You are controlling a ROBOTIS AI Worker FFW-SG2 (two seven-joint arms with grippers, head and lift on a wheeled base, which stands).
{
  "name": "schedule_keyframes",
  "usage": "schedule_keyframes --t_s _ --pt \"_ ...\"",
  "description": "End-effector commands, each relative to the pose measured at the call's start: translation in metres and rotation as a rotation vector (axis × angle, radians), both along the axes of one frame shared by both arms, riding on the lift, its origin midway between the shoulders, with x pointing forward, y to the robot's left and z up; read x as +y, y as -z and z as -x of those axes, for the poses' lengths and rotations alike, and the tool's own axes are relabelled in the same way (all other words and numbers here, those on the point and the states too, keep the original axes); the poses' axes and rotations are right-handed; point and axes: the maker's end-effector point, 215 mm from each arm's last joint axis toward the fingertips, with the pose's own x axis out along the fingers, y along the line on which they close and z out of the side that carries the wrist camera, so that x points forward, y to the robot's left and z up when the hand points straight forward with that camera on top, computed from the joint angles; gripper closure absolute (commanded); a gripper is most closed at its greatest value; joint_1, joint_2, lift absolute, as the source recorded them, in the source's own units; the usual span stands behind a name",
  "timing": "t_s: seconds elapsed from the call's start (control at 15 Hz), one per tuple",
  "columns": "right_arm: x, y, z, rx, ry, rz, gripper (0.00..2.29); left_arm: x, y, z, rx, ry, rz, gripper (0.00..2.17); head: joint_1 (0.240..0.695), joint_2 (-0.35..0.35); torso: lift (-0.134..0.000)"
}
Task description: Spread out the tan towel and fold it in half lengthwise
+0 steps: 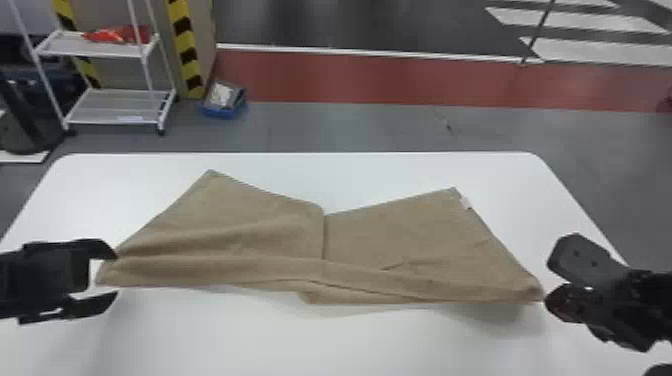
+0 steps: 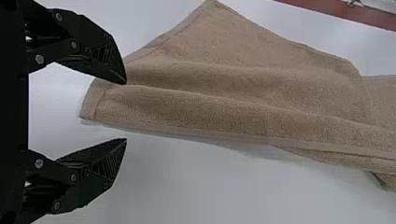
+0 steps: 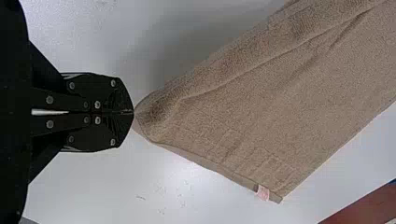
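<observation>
The tan towel (image 1: 390, 240) lies wide across the table, with a crease down its middle and a long ridge along its near edge. At its left end my left gripper (image 1: 116, 274) stands open around the near left corner, the towel (image 2: 233, 102) unpinched between the fingers of the left gripper (image 2: 126, 111) in the left wrist view. My right gripper (image 1: 545, 300) is at the near right corner. In the right wrist view the right gripper (image 3: 133, 112) is shut on that corner of the towel (image 3: 280, 116), and a small white tag (image 3: 263, 192) shows along the side edge.
The white table (image 1: 280, 345) extends around the towel on all sides. Beyond its far edge, on the floor, stand a white rack (image 1: 115, 107) with a red item and a blue box (image 1: 223, 102).
</observation>
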Motion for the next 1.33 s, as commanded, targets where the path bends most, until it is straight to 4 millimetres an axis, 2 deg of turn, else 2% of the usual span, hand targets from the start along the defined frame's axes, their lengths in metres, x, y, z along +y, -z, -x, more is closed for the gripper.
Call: schedule_keyframes --t_s 0.0,0.4,0.47,0.53,0.73,0.93,1.07,1.2,1.27 --pt "-0.001 0.0 0.001 -0.001 0.003 0.0 1.41 0.009 0.002 0.002 0.017 0.0 -0.026 0.55 0.695 -0.086 -0.125" --pt "0.0 -0.002 -0.002 -0.007 -0.001 0.0 1.41 0.007 0.01 0.005 0.037 0.013 -0.036 0.55 0.695 -0.072 -0.125" --pt "-0.001 -0.001 -0.001 -0.004 0.002 0.001 1.41 0.009 0.011 0.005 0.034 0.011 -0.051 0.6 0.695 -0.074 -0.125" --pt "-0.003 0.0 0.001 -0.003 0.008 0.002 1.41 0.007 0.013 0.004 0.04 0.015 -0.05 0.76 0.695 -0.074 -0.125" --pt "-0.005 0.0 0.003 -0.001 0.011 0.002 1.41 0.01 0.01 -0.002 0.029 0.006 -0.055 0.78 0.695 -0.078 -0.125" --pt "-0.003 0.001 0.003 -0.002 0.011 0.0 1.41 0.014 0.017 -0.004 0.04 -0.003 -0.097 0.78 0.695 -0.079 -0.125" --pt "-0.005 -0.001 0.002 -0.005 0.015 0.001 1.41 0.014 0.022 -0.002 0.061 -0.001 -0.108 1.09 0.695 -0.073 -0.125" --pt "-0.007 -0.001 0.003 -0.005 0.021 0.001 1.41 0.022 0.022 -0.002 0.073 -0.024 -0.121 1.11 0.695 -0.07 -0.125" --pt "-0.007 -0.004 0.002 -0.012 0.021 0.002 1.41 0.023 0.02 -0.003 0.073 -0.022 -0.123 1.27 0.695 -0.068 -0.125"
